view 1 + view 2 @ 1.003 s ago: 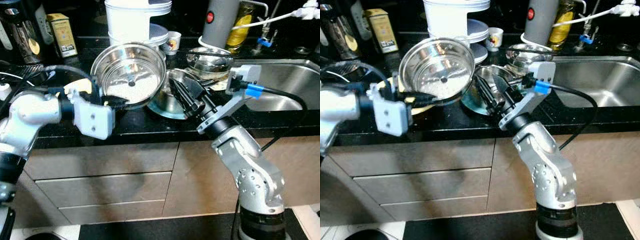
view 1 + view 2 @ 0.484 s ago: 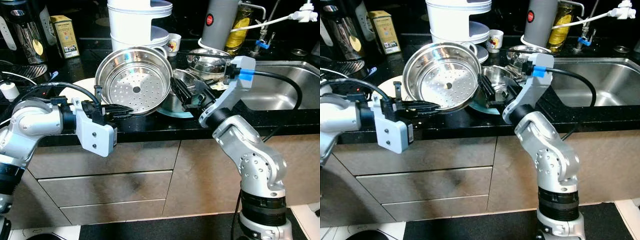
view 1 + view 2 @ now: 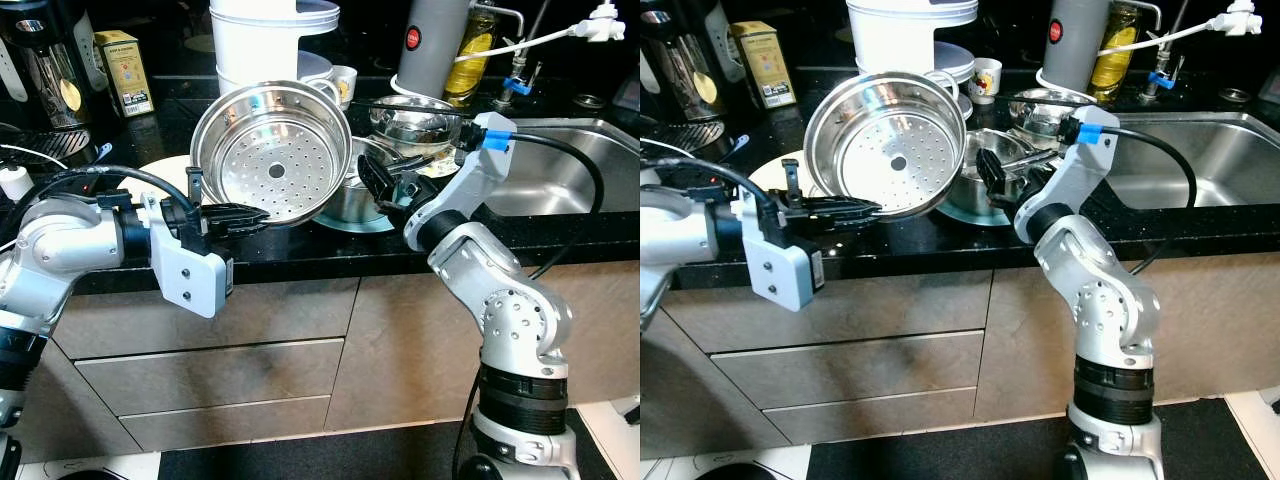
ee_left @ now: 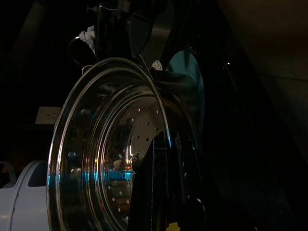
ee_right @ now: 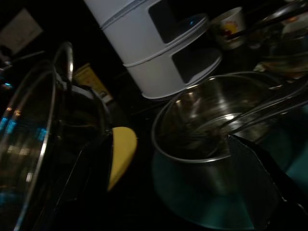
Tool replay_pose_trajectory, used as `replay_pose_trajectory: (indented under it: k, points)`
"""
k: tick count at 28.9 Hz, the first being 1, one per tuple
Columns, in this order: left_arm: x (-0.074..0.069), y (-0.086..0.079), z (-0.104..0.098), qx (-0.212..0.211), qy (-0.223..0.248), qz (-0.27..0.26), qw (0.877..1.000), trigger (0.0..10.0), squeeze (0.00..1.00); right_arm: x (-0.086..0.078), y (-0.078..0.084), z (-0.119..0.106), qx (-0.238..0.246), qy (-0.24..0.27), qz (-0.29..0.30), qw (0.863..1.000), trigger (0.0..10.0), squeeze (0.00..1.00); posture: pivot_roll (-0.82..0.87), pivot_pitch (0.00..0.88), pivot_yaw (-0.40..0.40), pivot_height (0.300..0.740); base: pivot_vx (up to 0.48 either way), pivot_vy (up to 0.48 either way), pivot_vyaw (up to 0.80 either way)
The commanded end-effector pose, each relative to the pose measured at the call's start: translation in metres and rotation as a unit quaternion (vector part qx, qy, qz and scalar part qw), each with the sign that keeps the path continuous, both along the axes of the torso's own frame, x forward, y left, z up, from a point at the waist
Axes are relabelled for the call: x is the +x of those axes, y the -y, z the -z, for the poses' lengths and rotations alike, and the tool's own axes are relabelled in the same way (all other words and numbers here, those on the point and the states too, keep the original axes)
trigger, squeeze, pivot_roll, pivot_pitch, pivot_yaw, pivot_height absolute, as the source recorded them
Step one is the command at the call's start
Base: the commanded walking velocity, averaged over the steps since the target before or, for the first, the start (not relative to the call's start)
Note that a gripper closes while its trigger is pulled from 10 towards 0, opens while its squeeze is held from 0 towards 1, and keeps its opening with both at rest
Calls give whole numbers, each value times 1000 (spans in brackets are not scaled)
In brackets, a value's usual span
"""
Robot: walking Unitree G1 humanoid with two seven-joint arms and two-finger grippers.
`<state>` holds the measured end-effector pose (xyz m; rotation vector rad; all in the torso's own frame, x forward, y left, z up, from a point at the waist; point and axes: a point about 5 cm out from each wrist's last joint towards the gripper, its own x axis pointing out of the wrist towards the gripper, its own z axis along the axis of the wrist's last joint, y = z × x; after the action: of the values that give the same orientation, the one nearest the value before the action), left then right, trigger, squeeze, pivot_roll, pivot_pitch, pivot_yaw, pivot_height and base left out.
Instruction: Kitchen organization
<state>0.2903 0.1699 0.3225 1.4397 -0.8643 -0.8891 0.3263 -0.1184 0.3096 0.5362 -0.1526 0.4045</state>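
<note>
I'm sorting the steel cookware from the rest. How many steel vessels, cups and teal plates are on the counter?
Steel vessels: 3, perforated steamer insert, pot, bowl
Cups: 1
Teal plates: 1
Total: 5

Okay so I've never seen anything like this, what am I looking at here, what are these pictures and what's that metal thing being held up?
A humanoid robot stands at a black kitchen counter. Two pictures come from its head, looking down; two dark ones come from cameras on its wrists. Its left gripper is shut on the rim of a round perforated steel steamer basket, holding it tilted above the counter. Its right gripper reaches toward a steel pot on a teal plate; I cannot tell whether its fingers are open. Behind stand a white stacked appliance and a steel sink.
</note>
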Motion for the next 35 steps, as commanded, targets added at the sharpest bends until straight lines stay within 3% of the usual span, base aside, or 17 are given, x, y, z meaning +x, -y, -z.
replay_pose_trajectory:
  k: [1,5,11,17,21,22,23,24,25,26,35]
  points:
    - [-1,0,2,-1,7,1,1000,0,0,-1,-3,-1,14,-7,-19,1000,10000,0,-5,130,-41,740,0,0,0]
    - [-1,-1,3,-1,6,1,1000,0,0,-3,-4,-4,26,0,-25,999,10000,0,-5,131,-40,740,0,0,0]
    - [0,-2,4,-2,5,-1,1000,0,0,-11,-2,-23,100,33,-53,993,10000,0,-6,131,-37,740,0,0,0]
    - [1,-2,5,-4,0,-3,1000,0,0,-16,-2,-28,124,43,-73,989,10000,0,-6,132,-35,740,0,0,0]
    - [4,-3,6,-20,-30,-14,999,0,0,-17,-3,-29,124,43,-77,988,10000,0,-6,134,-35,740,0,0,0]
    - [4,-3,7,-24,-39,-17,999,2039,0,-17,-3,-29,124,42,-78,988,10000,0,-5,137,-34,740,0,0,0]
    - [4,-3,8,-23,-44,-17,999,3098,0,-17,-2,-29,125,41,-78,988,10000,0,-5,137,-33,740,0,0,0]
    - [4,-3,8,-23,-44,-17,999,3098,0,-17,-2,-29,125,41,-78,988,10000,0,-5,137,-33,740,0,0,0]
    - [4,-3,9,-25,-53,-20,998,4235,0,-18,-2,-29,124,40,-78,988,10000,0,-5,137,-32,740,0,0,0]
    - [5,-3,9,-23,-55,-25,998,9882,0,-18,-2,-29,125,40,-79,988,10000,0,-5,138,-31,740,0,0,0]
    - [6,-3,10,-8,-56,-35,998,10000,0,-19,-2,-28,123,39,-79,988,10000,0,-7,139,-30,740,0,0,0]
